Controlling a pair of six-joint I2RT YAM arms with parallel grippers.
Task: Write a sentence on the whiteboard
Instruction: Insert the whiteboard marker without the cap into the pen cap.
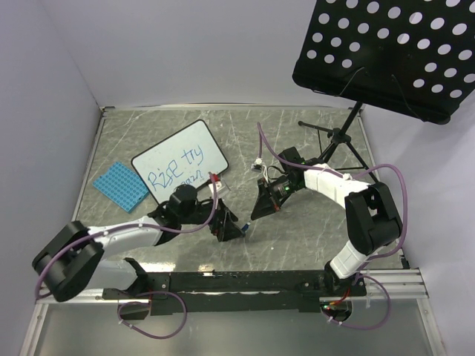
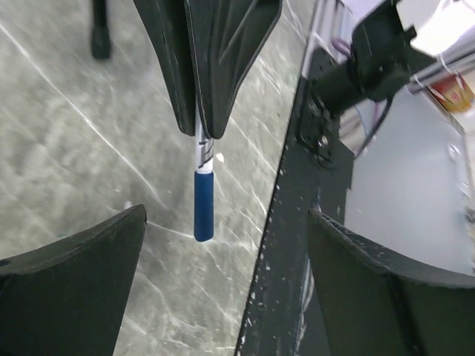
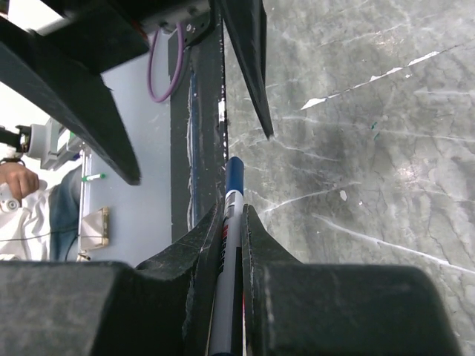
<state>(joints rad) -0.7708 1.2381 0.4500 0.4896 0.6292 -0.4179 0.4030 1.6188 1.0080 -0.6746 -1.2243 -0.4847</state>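
marble table (image 1: 297,248) lies bare right of centre and along the near black rail (image 1: 245,282). one whiteboard (image 1: 180,159) sits far left, tilted, with its blue sentence (image 1: 176,172) in two lines. one blue studded plate (image 1: 121,185) lies just beside its left corner. two grippers meet mid-table: left gripper (image 2: 226,222) spread wide, right gripper (image 3: 231,211) pinching one marker (image 2: 203,211). one perforated stand tray (image 1: 386,48) overhangs the far right corner. pale walls enclose the table.
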